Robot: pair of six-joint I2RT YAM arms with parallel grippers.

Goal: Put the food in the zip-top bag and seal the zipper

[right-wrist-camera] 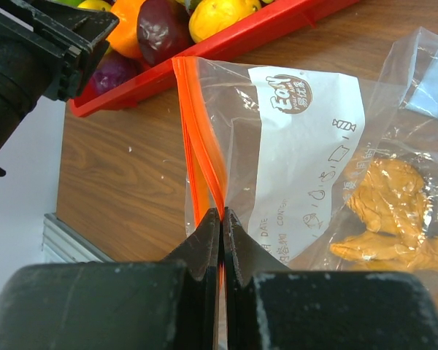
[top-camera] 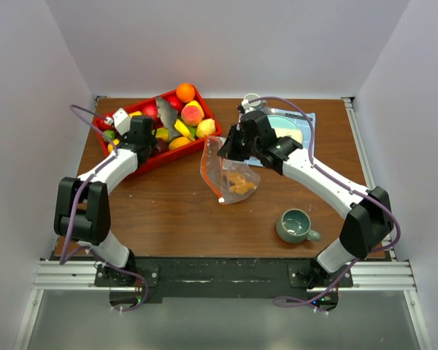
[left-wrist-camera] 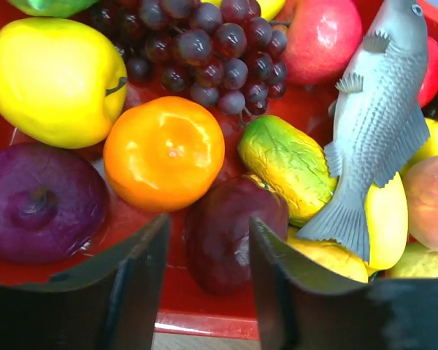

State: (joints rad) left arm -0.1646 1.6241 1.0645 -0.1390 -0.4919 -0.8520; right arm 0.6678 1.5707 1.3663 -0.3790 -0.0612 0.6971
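1. We judge the zip-top bag [top-camera: 231, 173] to be light, limp and crinkly, so it is likely to sag shut unless held by the zipper [right-wrist-camera: 198, 131], the stiffer orange-red strip along one edge and the best place to grip
2. Our right end effector [right-wrist-camera: 220, 217] is closed on that strip, pinching it tight between its fingertips
3. The bag sits mid-worktop [top-camera: 168, 211], just right of the red tray [top-camera: 177, 158]; it is clear with white print, has a golden-brown piece [right-wrist-camera: 387, 211] inside, and its white slider [top-camera: 221, 200] is at the near end of the strip
4. The food [left-wrist-camera: 164, 153] lies heaped in the tray: glossy, rounded, probably light and slippery, so we would grip a piece across its middle
5. Our left end effector [left-wrist-camera: 208, 222] is open over the tray, its jaws either side of a dark red fruit [left-wrist-camera: 230, 248], and we cannot tell whether they touch it
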